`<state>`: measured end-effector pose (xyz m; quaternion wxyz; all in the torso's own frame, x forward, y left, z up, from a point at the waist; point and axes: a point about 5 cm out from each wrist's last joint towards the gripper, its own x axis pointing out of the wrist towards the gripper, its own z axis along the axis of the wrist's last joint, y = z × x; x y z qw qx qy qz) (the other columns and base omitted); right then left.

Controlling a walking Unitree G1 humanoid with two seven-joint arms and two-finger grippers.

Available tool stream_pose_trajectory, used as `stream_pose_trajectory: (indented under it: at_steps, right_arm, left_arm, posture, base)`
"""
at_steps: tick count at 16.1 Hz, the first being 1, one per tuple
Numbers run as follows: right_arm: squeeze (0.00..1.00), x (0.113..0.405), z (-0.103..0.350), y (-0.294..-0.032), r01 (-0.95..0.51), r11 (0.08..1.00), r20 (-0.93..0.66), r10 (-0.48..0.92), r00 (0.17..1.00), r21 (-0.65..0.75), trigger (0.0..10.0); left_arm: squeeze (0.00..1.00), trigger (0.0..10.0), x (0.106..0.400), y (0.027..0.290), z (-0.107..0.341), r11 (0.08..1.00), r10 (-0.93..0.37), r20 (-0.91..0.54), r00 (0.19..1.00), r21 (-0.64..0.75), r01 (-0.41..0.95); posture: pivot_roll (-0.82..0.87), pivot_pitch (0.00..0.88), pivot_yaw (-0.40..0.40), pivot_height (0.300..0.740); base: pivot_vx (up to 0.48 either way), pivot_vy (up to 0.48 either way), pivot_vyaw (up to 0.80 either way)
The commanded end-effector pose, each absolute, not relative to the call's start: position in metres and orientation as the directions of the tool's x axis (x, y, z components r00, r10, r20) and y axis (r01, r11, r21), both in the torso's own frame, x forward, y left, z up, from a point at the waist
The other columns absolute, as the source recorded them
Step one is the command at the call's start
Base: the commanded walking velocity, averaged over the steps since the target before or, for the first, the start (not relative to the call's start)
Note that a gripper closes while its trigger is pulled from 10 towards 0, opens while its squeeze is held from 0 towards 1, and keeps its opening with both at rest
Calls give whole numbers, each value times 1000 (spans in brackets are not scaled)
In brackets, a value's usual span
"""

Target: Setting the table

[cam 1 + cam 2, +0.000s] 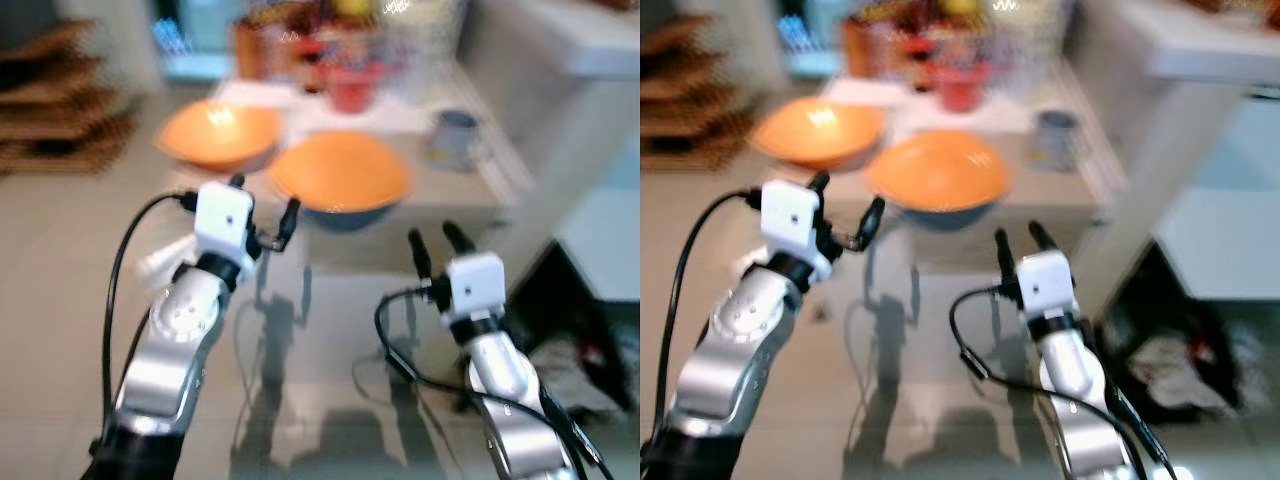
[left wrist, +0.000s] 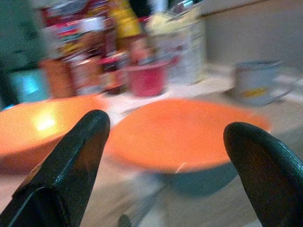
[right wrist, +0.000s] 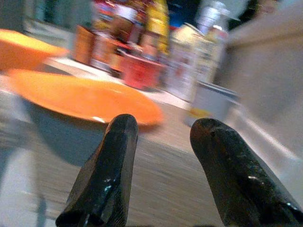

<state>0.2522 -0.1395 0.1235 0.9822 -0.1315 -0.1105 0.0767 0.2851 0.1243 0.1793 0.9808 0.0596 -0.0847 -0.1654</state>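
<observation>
Approach step, nothing picked yet; frames blurred, robot prob. in motion toward worktop (image 1: 450, 190). Both arms raised in front of it. Left end effector (image 1: 265, 215) spread wide, empty, just short of worktop's near edge, aimed at the central orange dish. Right end effector (image 1: 440, 245) narrower gap but open, also empty, below near edge, toward the right side.

Task items: orange plate (image 1: 340, 170) sits right side up at near edge, approx. centre. Orange bowl (image 1: 215, 135) at near-left corner, just beside plate, apart or touching – can't tell. Grey mug (image 1: 455, 135) by right edge. Red tub (image 1: 350, 90) plus jars/packets (image 1: 290, 45) crowd the far edge.

Next, as I judge it: close remaining dist., pick one dish; plate is nearest both. Left needs to come over the rim and narrow on it; thin rim, shallow grip, could slide.
</observation>
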Motion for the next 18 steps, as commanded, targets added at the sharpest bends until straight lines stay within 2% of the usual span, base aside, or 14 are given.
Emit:
stream_pose_trajectory:
  at_steps: [1, 5, 10, 14, 18]
  right_arm:
    - [0, 252, 124, -146, -107, 955, 199, 166, 966, -277, 10000]
    - [0, 253, 124, -145, -113, 953, 199, 173, 964, -281, 10000]
    - [0, 253, 124, -146, -110, 953, 202, 171, 964, -282, 10000]
    - [0, 253, 124, -144, -109, 957, 205, 167, 964, -271, 10000]
    - [0, 252, 124, -144, -104, 958, 207, 163, 965, -267, 10000]
  left_arm:
    - [0, 10000, 283, 116, 186, 932, -352, 180, 919, 156, 327]
    - [0, 10000, 284, 117, 191, 937, -340, 201, 919, 155, 313]
    - [0, 10000, 293, 122, 200, 948, -311, 218, 925, 146, 284]
    - [0, 10000, 311, 136, 204, 949, -300, 170, 939, 150, 276]
    - [0, 10000, 315, 133, 213, 938, -326, 189, 926, 190, 292]
  posture:
    - [44, 0, -23, 740]
    - [44, 0, -24, 740]
    - [41, 0, -21, 740]
    - [43, 1, -17, 740]
    - [38, 3, -8, 740]
  base:
    - [416, 0, 0]
    - [401, 61, 0]
    - [0, 0, 0]
    - [0, 0, 0]
    - [0, 427, 0]
